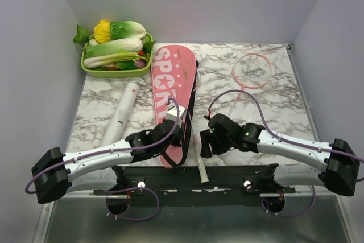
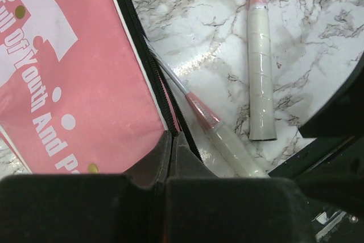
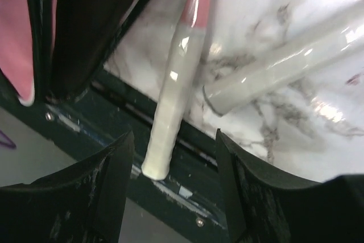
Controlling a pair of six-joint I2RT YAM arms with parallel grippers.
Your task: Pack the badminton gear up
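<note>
Two robot arms reach in from the near edge of a marble worktop (image 1: 284, 112). Your left pincer (image 1: 173, 133) sits over the lower end of the long pink cover (image 1: 173, 78), which lies lengthwise at the middle of the worktop with white lettering facing up. In the left wrist view its fingers (image 2: 153, 157) are pressed together right on the cover's black zipped edge, nipping it.

Just beside that, your right pincer (image 3: 174, 140) is spread wide and straddles a white racket handle (image 3: 170, 101) without touching it. This handle's end hangs over the worktop's near edge above a dark rail, and its thin shaft runs up under the cover's open edge. A second racket handle (image 3: 273, 75) lies just to its right, fully on the marble, apart from both pincers. Its pink hoop (image 1: 253, 71) rests at the far right of the worktop.

Left of the cover lies a long white tube (image 1: 122, 109), well apart from both pincers. A green tray (image 1: 85, 68) of leafy vegetables stands in the far left corner.
</note>
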